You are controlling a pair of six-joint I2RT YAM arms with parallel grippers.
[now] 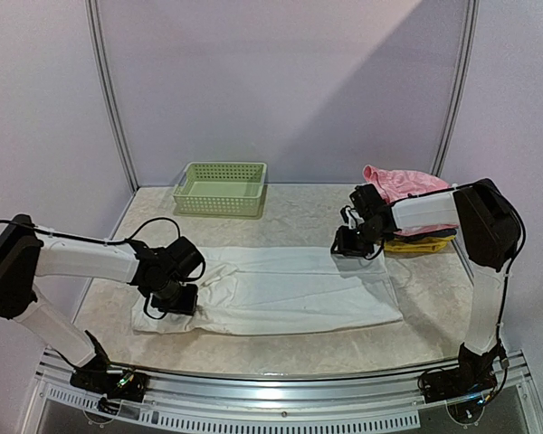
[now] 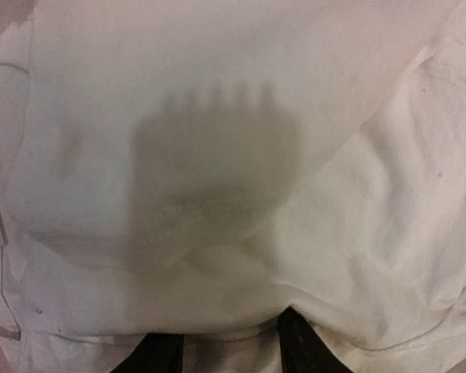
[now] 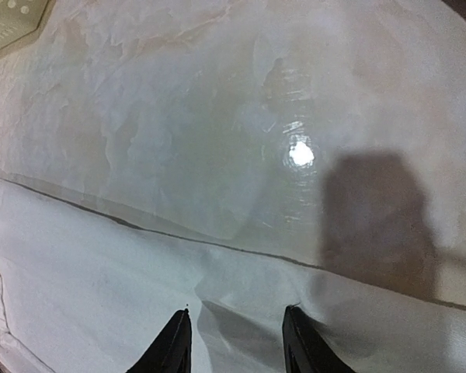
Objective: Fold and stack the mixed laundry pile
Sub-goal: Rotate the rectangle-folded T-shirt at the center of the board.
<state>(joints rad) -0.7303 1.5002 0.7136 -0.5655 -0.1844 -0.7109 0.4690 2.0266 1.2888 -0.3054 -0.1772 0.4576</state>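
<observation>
Top external view, early in folding the white piece (image 1: 290,289) lying flat between both grippers: left gripper (image 1: 176,298) pressed into cloth bunched between its tips, hold impossible to tell; right gripper (image 1: 348,242) parted, cloth edge just ahead; next calls for pinching both ends, lifting evenly.

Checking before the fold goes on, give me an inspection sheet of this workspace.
Surface: marble-look table, glossy.
Job's things: white garment spread flat at centre; pink garment heaped at right rear, by folded clothes.
Clutter: green basket at rear left, nothing seen inside.
Hands: left hand on the white garment's left end, grip unclear; right hand open at its far right edge.
Cables: black cable looped by the left arm.
Surroundings: pale walls, metal posts.
</observation>
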